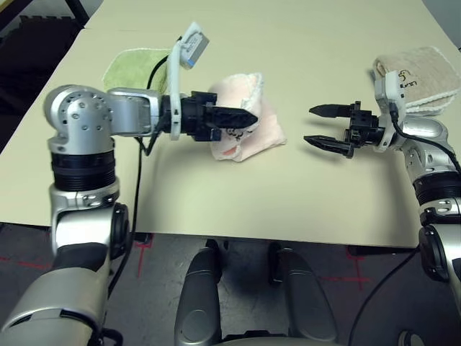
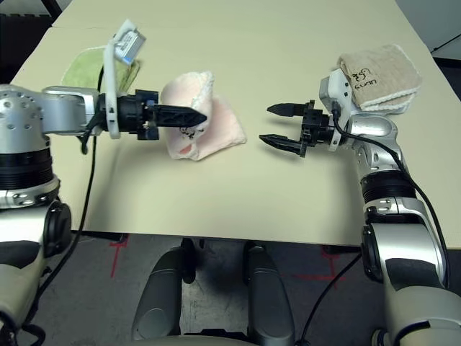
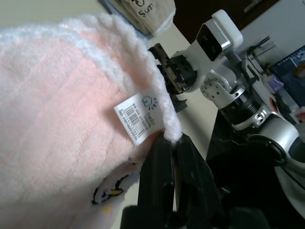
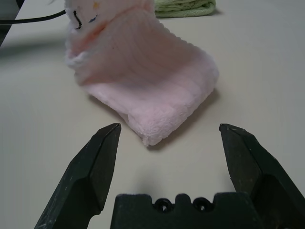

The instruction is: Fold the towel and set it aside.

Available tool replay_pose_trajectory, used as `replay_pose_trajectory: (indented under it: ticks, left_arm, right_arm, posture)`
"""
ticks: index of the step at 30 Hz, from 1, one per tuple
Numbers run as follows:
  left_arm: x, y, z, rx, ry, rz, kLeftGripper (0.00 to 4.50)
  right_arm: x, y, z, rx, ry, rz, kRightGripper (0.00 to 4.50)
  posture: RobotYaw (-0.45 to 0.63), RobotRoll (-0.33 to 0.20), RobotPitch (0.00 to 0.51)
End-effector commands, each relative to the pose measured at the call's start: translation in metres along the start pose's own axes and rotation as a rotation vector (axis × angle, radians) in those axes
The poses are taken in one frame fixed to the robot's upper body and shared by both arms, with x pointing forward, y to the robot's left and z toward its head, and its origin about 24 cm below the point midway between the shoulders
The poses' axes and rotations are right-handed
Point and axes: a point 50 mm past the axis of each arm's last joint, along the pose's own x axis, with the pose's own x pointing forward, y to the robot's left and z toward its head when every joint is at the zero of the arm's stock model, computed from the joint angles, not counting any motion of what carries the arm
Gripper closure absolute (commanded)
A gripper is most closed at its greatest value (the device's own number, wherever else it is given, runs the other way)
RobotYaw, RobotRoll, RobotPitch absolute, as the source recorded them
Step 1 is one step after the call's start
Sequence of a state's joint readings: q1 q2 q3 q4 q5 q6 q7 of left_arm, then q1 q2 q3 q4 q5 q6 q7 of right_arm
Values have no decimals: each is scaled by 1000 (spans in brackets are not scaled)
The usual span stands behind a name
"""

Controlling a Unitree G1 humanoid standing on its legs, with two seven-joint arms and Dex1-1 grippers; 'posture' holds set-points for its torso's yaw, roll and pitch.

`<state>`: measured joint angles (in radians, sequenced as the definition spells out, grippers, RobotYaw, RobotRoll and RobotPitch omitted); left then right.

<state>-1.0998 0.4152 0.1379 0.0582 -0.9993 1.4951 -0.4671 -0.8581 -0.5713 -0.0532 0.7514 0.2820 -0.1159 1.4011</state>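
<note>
Beige table — left tool clenches towel; wrist view reveals tag; right tool released.

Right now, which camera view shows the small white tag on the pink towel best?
The left wrist view: the white tag sits close up there, barcode visible, beside the pink towel's whitish edge. In the eye views the towel is a pink bundle and the tag cannot be made out; the right wrist view shows the folded end.
</note>
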Motion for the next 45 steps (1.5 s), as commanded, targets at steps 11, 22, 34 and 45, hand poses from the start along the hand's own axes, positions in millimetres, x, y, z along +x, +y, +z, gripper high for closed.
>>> replay_pose_trajectory:
  ticks: [11,22,34,45]
  left_arm:
    - [34,27,-15,25,52,145,4461]
    - [61,21,-22,21,93,81,4461]
    - [67,45,-39,84,146,223,3412]
    - [23,32,-14,130,90,155,44]
  right_arm:
    - [-11,-3,-1,-5,29,-23,0]
    - [-10,-2,-1,-6,27,-22,0]
    - [-14,-5,3,-5,16,-41,0]
    - [-11,-9,8,-21,7,-38,0]
  posture:
    - [-9,0,236]
    - [-14,0,236]
    - [-26,0,235]
    - [-19,0,226]
